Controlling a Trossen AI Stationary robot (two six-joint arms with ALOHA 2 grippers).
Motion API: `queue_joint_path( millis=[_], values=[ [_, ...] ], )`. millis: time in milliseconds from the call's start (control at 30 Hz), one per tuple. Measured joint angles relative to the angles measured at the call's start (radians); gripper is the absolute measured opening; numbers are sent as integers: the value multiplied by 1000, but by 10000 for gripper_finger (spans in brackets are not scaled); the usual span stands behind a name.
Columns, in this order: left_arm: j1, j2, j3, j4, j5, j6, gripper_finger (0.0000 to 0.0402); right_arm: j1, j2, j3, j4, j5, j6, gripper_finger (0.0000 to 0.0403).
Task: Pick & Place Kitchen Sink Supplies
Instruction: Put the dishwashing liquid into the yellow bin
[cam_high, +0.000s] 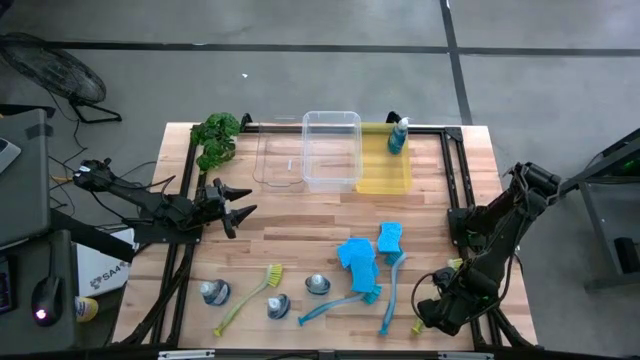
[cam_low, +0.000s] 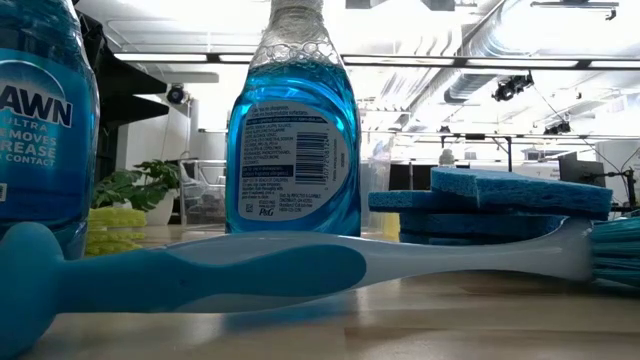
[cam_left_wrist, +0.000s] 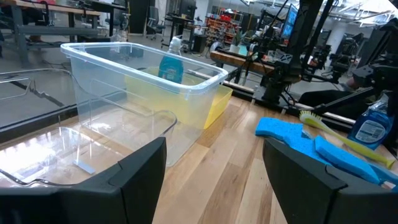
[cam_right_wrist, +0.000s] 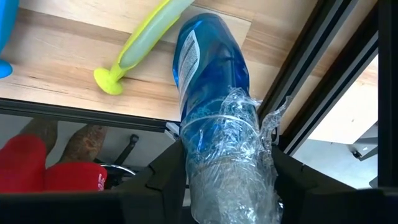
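A blue long-handled plastic dish brush (cam_low: 250, 272) lies flat on the wooden counter (cam_high: 300, 225) right against the low camera, its handle running across the whole view. Just behind it stand two bottles of blue dish liquid, one with a printed back label (cam_low: 292, 125) and one cut off at the picture's edge (cam_low: 42, 110), and a stack of flat blue sponges (cam_low: 495, 205).

From above, the sponges (cam_high: 362, 252) sit just past the counter's centre toward 5 o'clock, with two blue brushes (cam_high: 335, 303) beside them. A yellow-green brush (cam_high: 250, 297) and three grey-capped bottles (cam_high: 213, 292) lie toward 7 o'clock.

At 5 o'clock, at the counter's near corner, the right gripper (cam_right_wrist: 227, 177) has its fingers closing around a blue-liquid bottle with plastic film wrapped round its neck (cam_right_wrist: 214, 93); the fingers are around the wrapped cap end but don't grip it yet. Another yellow-green brush handle (cam_right_wrist: 140, 46) lies on the wood close by.

At 9 o'clock the left gripper (cam_high: 238, 210) hovers above the counter, fingers spread wide and holding nothing, pointing toward the bins.

At 12 o'clock stands a clear plastic bin (cam_high: 331, 150), a flat clear lid (cam_high: 277, 160) on its 9 o'clock side and a yellow bin (cam_high: 385, 172) on its 3 o'clock side. One blue-liquid bottle (cam_high: 398, 136) stands in the yellow bin. A green leafy plant (cam_high: 216, 137) sits at 11 o'clock.
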Motion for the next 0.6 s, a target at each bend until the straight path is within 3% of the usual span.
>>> queue_joint_path(
  millis=[600],
  values=[
    [0, 0, 0, 0, 0, 0, 264, 0, -1, 1, 9, 13, -12, 140]
  ],
)
